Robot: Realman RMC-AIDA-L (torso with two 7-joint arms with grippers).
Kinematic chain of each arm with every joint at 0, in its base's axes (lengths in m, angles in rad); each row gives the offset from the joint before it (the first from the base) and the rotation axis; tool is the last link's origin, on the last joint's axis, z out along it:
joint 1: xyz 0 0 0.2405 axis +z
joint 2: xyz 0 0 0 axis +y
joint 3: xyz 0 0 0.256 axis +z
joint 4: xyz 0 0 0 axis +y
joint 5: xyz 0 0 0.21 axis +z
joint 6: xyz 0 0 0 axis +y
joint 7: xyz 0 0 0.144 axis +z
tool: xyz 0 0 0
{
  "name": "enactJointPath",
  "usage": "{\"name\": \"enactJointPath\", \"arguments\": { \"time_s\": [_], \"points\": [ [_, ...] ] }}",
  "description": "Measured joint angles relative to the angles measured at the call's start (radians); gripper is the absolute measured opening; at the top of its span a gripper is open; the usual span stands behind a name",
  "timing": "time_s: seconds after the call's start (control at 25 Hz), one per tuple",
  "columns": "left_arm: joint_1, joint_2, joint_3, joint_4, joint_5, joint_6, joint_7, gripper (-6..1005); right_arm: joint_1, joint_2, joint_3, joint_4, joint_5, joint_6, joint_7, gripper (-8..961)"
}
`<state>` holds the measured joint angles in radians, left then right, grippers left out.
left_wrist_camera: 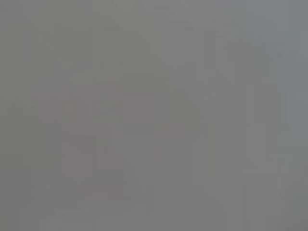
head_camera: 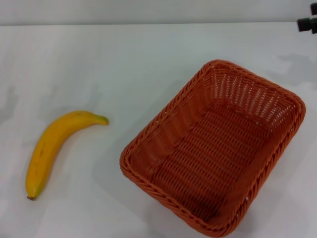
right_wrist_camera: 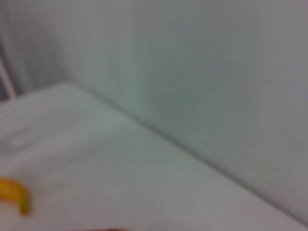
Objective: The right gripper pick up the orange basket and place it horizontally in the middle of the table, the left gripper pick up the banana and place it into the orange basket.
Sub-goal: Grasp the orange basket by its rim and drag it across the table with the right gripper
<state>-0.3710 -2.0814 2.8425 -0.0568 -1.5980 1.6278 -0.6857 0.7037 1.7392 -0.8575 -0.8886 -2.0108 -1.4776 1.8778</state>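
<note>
orange basket (head_camera: pixel 213 148): sits on the right half of the bench in the head view, upright with its open side up and nothing inside. its long axis runs on a diagonal, the far short end toward the right rear and the near short end toward the front centre. the near corner is cut by the lower edge of the view.
banana (head_camera: pixel 52 148): lies flat on the left half of the bench, well apart from the basket. its greenish stem tip points toward the basket and the small brown end lies nearest the front. the curve bows toward the far left. the right wrist view catches only its yellow tip (right_wrist_camera: pixel 14 195) at the frame edge.
bench (head_camera: pixel 138 69): plain white surface, its far edge meeting a pale wall.
right end effector (head_camera: pixel 308 21): only a small black part shows at the far right corner of the head view, above the bench's rear edge and away from the basket. whether its fingers are spread or pressed together cannot be told.
left end effector: not seen in any view. the left wrist view gives only a flat grey blur.
</note>
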Motion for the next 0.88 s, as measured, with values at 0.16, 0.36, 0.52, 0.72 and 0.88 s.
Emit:
{"name": "enactJointPath", "arguments": {
  "time_s": [0.16, 0.36, 0.52, 0.72, 0.88],
  "points": [
    [0.002, 0.0, 0.0, 0.0, 0.006, 0.006, 0.0, 860, 0.102, -0.022, -0.031, 0.007, -0.143, -0.074, 0.097, 690],
    [-0.006, 0.001, 0.001, 0.013, 0.02, 0.008, 0.0, 860, 0.188, -0.021, -0.035, 0.024, -0.318, -0.186, 0.18, 689],
    [0.003, 0.003, 0.001, 0.017, 0.019, 0.009, 0.001, 860, 0.251, 0.033, -0.043, 0.048, -0.439, -0.195, 0.206, 688],
    [0.003, 0.002, 0.0, 0.018, 0.02, 0.008, 0.002, 860, 0.275, 0.096, -0.061, 0.05, -0.475, -0.178, 0.212, 687],
    [0.006, 0.002, 0.0, 0.016, 0.02, 0.012, 0.0, 860, 0.287, 0.138, -0.085, 0.056, -0.528, -0.156, 0.218, 686]
  ]
}}
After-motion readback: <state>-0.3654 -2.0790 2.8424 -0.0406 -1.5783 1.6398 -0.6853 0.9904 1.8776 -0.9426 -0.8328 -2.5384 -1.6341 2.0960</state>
